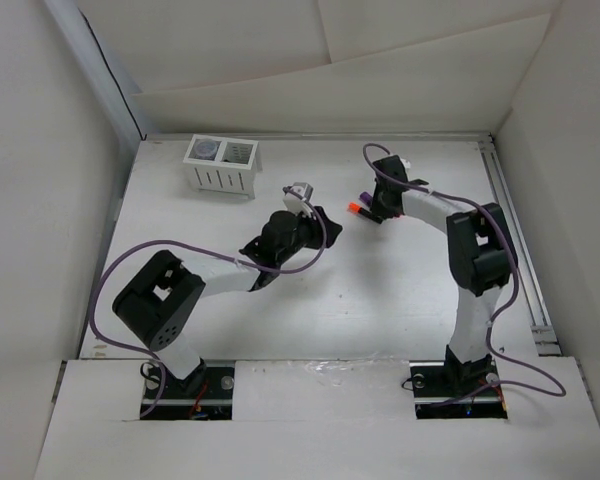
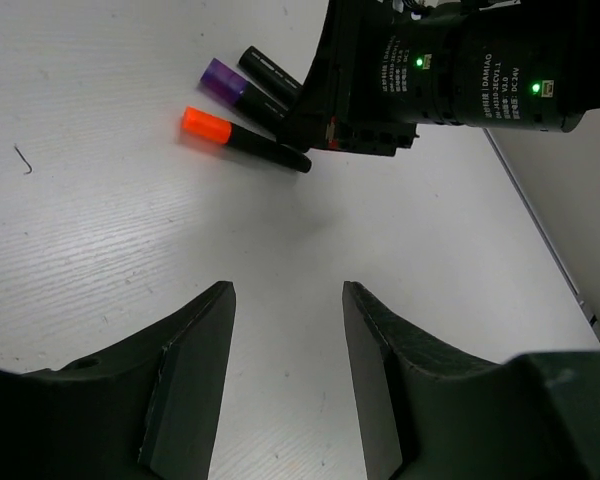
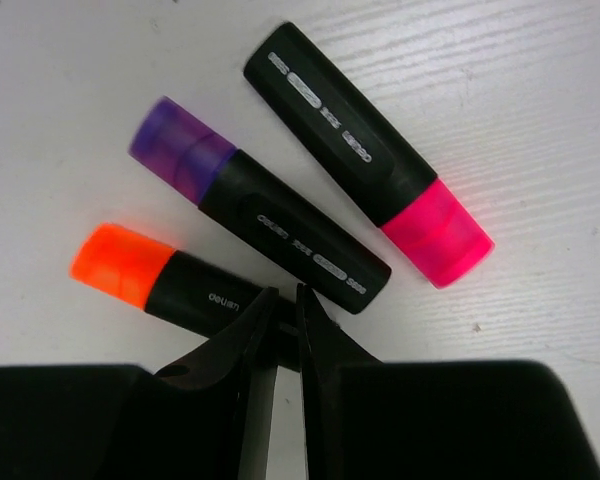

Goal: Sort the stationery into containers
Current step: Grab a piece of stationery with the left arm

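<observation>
Three black-bodied highlighters lie side by side on the white table: an orange-capped one (image 3: 150,275), a purple-capped one (image 3: 250,215) and a pink-capped one (image 3: 370,155). My right gripper (image 3: 280,295) is down over them, its jaws shut, holding nothing, at the black tail end of the orange highlighter (image 1: 356,208). My left gripper (image 2: 288,295) hovers open and empty a short way to the left, facing the orange highlighter (image 2: 242,140) and purple highlighter (image 2: 238,88). The white slotted organiser (image 1: 220,178) stands at the far left with a round bluish roll (image 1: 208,150) in its left compartment.
White walls close in the table on the left, back and right. A metal rail (image 1: 515,240) runs along the right edge. The right arm's wrist (image 2: 450,75) fills the upper right of the left wrist view, close behind the highlighters.
</observation>
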